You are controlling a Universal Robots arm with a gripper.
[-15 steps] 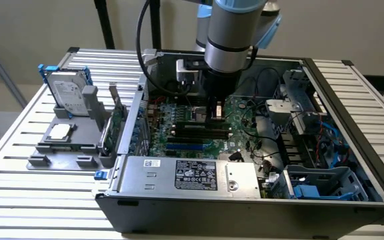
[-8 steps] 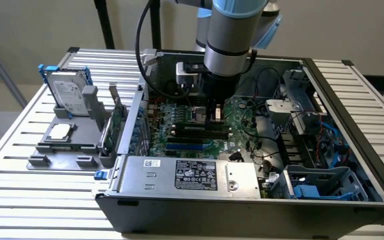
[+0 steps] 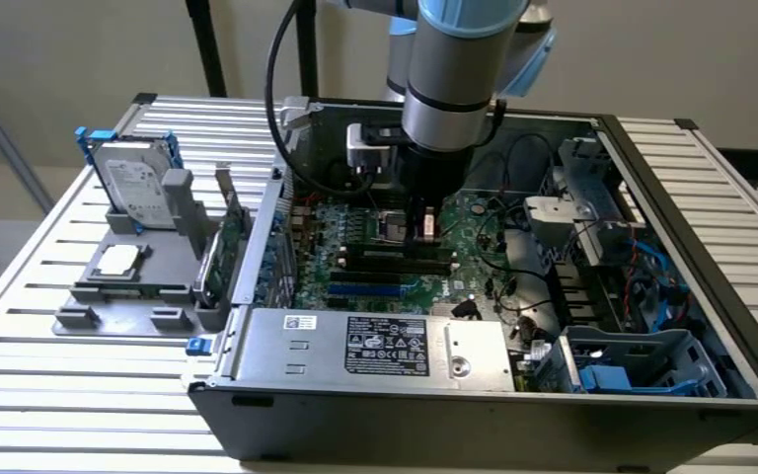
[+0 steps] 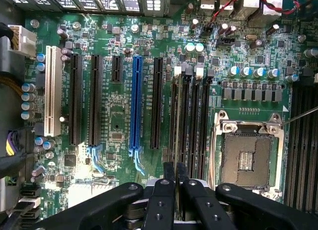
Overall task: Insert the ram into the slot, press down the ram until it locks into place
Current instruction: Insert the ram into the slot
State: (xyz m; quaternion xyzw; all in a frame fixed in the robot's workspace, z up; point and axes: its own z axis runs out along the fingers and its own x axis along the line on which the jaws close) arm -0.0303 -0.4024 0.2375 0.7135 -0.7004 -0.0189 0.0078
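Pincer [image 3: 421,233] sits low inside the open PC case [image 3: 485,430], tips just above the motherboard [image 4: 119,115]. In the wrist view the pincer [image 4: 175,183] is pressed together with only a hairline gap; cannot tell if anything is pinched. A bank of black memory sockets runs straight out from the tips. The slot [image 4: 177,73] in line with the tips carries a thin grey strip, apparently the ram [image 4: 178,120] seen edge-on; cannot tell whether it is seated or latched. Blue slot [image 4: 136,101] lies to one side of the pincer, CPU socket [image 4: 247,160] to the other. On the bench [image 3: 37,296], well away from the pincer toward the exterior view's left, is a grey tray [image 3: 129,291] with a hard drive [image 3: 135,188].
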